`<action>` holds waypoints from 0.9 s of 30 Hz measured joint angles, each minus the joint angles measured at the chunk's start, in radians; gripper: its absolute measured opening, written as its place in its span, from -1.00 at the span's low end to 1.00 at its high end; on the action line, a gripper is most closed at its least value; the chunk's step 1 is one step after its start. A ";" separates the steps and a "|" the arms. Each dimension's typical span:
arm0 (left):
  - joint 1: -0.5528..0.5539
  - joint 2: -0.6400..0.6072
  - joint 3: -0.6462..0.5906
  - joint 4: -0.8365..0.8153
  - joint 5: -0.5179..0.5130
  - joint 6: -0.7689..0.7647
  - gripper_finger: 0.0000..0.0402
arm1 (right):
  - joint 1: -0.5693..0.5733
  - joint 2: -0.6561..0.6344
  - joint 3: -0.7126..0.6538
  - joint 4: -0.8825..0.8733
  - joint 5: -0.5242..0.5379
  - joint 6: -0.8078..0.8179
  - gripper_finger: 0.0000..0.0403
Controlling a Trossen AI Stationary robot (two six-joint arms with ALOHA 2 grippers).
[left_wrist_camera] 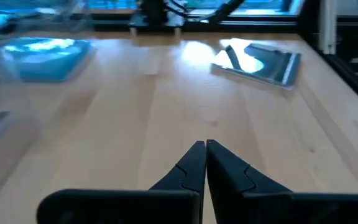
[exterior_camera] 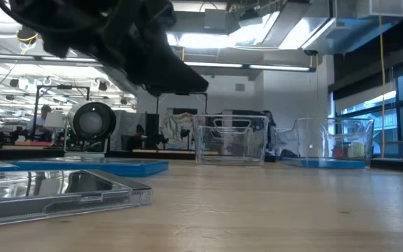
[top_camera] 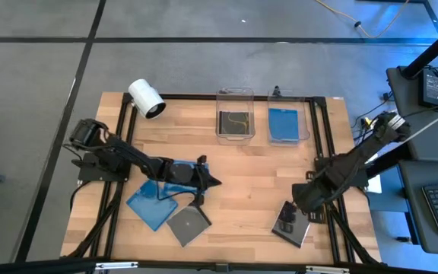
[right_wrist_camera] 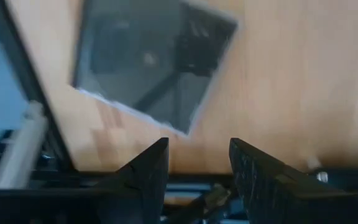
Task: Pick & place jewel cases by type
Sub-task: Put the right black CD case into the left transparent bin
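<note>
A translucent blue jewel case [top_camera: 149,202] lies flat on the table near the front left, with a dark grey case [top_camera: 188,225] at its near right corner; the low view shows the grey case [exterior_camera: 54,192] in front of the blue one [exterior_camera: 96,166]. My left gripper [top_camera: 216,181] hangs shut just right of them, above the wood, holding nothing [left_wrist_camera: 205,149]. Another dark case [top_camera: 291,225] lies flat at the front right. My right gripper [right_wrist_camera: 197,155] points down beside it, open, with nothing between its fingers.
Two clear bins stand at the far edge: the left bin [top_camera: 235,97] holds a dark case, the right bin [top_camera: 287,103] a blue one. A white cylindrical camera [top_camera: 145,98] lies at the far left. Bare wood stretches between the arms.
</note>
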 joint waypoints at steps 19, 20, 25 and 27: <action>0.044 0.154 0.134 0.035 0.135 0.120 -0.94 | 0.161 0.240 0.000 0.040 -0.052 0.131 -0.14; 0.044 0.154 0.134 0.035 0.134 0.125 -0.94 | 0.157 0.240 0.000 0.062 -0.042 0.130 -0.14; 0.046 0.154 0.134 0.031 0.133 0.127 -0.94 | 0.160 0.240 0.000 0.098 -0.036 -0.006 -0.15; 0.047 0.154 0.134 0.031 0.133 0.134 -0.94 | 0.164 0.240 0.000 0.084 -0.007 -0.029 -0.15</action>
